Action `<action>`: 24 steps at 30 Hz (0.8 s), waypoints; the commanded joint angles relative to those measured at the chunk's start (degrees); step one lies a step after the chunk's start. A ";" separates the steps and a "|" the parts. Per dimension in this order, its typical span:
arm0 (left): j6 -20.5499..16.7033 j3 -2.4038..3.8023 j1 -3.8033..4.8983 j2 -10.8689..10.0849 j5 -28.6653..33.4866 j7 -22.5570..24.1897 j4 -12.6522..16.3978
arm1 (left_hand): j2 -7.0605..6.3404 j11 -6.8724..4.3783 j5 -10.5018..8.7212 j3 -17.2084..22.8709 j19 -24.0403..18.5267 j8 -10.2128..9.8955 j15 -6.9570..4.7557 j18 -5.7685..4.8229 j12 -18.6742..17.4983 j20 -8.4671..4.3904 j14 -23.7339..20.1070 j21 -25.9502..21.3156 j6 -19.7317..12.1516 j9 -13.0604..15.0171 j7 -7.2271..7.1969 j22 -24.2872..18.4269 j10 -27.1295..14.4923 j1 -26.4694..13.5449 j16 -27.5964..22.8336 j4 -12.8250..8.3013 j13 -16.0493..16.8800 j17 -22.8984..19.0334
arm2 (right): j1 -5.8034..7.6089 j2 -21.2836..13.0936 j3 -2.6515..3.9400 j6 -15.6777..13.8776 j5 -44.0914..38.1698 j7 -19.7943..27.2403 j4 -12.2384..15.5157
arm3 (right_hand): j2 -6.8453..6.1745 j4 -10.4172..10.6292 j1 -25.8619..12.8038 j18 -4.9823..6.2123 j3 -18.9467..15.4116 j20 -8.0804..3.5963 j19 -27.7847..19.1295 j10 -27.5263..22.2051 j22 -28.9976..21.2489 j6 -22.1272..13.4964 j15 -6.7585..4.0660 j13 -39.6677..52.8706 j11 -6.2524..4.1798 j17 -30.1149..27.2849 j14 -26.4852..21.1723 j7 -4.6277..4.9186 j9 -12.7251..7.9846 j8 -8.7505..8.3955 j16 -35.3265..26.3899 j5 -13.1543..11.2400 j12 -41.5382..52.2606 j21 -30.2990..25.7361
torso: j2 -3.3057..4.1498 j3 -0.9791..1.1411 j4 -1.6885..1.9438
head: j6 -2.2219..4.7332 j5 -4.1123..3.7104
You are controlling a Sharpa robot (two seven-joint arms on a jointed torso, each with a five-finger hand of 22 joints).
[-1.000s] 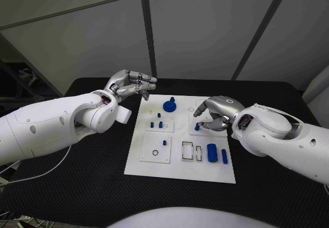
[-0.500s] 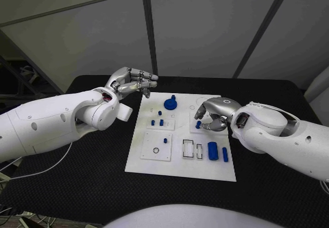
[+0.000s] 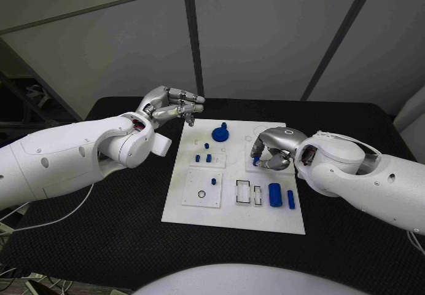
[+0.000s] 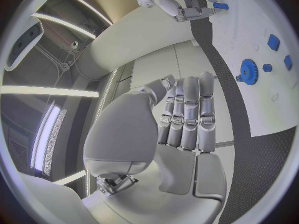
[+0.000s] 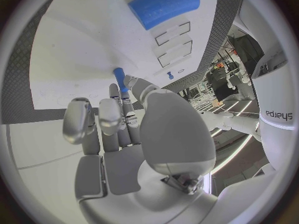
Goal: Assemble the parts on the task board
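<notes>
Head view: white task board (image 3: pixel 232 212) lies mid-table on the black table (image 3: pixel 106 233). Right hand (image 3: pixel 272 149) sits over the board's right-far quarter, fingers curled round a small blue peg (image 3: pixel 256 161) held upright against the board surface; right wrist view confirms the peg (image 5: pixel 119 78) pinched between thumb and fingertips (image 5: pixel 132 81), its far end at the white plate. The right forearm crowds the board's right edge and hides part of that corner. Left hand (image 3: pixel 170 107) hovers off the board's far-left corner, above the table, fingers curled inward and close together with nothing in them; left wrist view shows the fingers (image 4: pixel 189 112) side by side, empty. On the board: blue gear (image 3: pixel 220 134) far centre, two short blue pegs (image 3: pixel 202 158) on a small raised plate just nearer, a single blue pin (image 3: pixel 214 182) and a black ring (image 3: pixel 201 196) on the near-left plate, rectangular slots (image 3: pixel 248 193) at centre, a thick blue cylinder (image 3: pixel 274 196) and a thin blue rod (image 3: pixel 290 200) side by side near-right. A cable (image 3: pixel 53 221) trails on the table under the left arm.
</notes>
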 commanded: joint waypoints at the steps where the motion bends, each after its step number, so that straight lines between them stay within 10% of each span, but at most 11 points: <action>1: 0.15 0.04 0.07 0.06 0.11 0.69 0.07 | 0.51 0.10 0.04 -0.36 -0.16 0.32 0.23 -1.06 0.31 0.09 -0.02 -0.26 -0.53 -0.06 0.08 -0.08 -0.39 -0.06 -0.24 -0.05 0.09 -0.05 | 0.08 0.25 0.01 0.25 0.75 0.50 -0.34 | 0.68 0.03 0.14 -0.26 0.47 -0.05 0.66 0.96 0.63 0.87 -0.19 0.11 -0.09 0.36 0.74 -0.08 0.12 0.32 0.49 -0.31 0.52 0.64 | 0.02 -0.03 0.09 | -0.11 -0.01; 24: 0.12 0.04 0.07 0.01 0.11 0.62 0.03 | 0.58 0.13 0.05 -0.37 -0.17 0.32 0.25 -1.05 0.38 0.11 -0.07 -0.30 -0.63 -0.06 0.11 -0.10 -0.57 -0.02 -0.23 -0.07 0.12 -0.05 | 0.05 1.37 -0.07 0.53 -1.45 -0.76 -1.52 | 1.68 -1.05 1.89 -1.13 0.75 -1.05 3.27 5.06 4.20 4.81 -1.30 0.77 -1.36 3.07 1.47 -0.97 1.01 1.90 2.80 -1.15 1.11 3.42 | -0.02 0.01 -0.02 | -0.38 0.14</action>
